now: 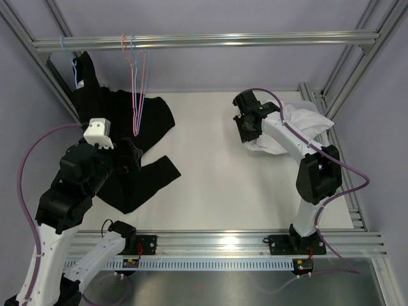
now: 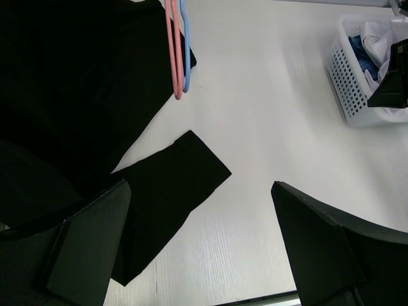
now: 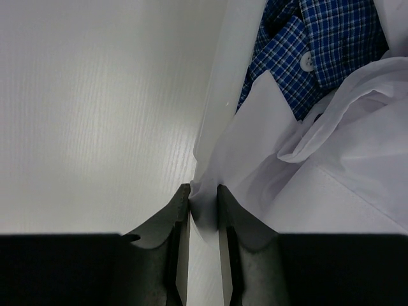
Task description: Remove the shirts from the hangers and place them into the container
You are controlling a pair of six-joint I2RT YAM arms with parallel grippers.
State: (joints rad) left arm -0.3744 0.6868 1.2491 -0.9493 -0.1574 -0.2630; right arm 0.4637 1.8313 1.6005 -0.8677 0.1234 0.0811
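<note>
The right hand [image 1: 247,129] is at the left side of the container [image 2: 347,86], which sits at the far right of the surface [image 1: 210,166]. Its two fingers [image 3: 169,223] are pinched close on a fold of the white shirt [image 3: 331,172], so it is grasping that shirt. The white shirt is partly in the container, next to the blue check shirt [image 3: 325,38]. Some of it spills over the side and hangs out toward the middle of the surface. What matters most for the next move is that the container lies to the right of the hand, and the loose cloth is on the hand's own side. So I think the fold has to go up, over the rim to the right, and then be let go inside. If the hand pulls the other way, the shirt could slide out onto the surface. The left hand [image 2: 201,191] is wide open and holds nothing. It hovers over the black shirt [image 1: 150,115], which is at the far left, well apart from the container. The top of that shirt looks hooked on the light blue hanger [image 1: 64,48] on the rail [image 1: 223,40]. The rest lies spread on the surface, with one sleeve [image 2: 172,178] right under the open hand. A pink hanger [image 2: 172,51] and a blue hanger [image 2: 185,51] hang bare just beside it. The left arm is much nearer to the black shirt, so that shirt looks like its job.
</note>
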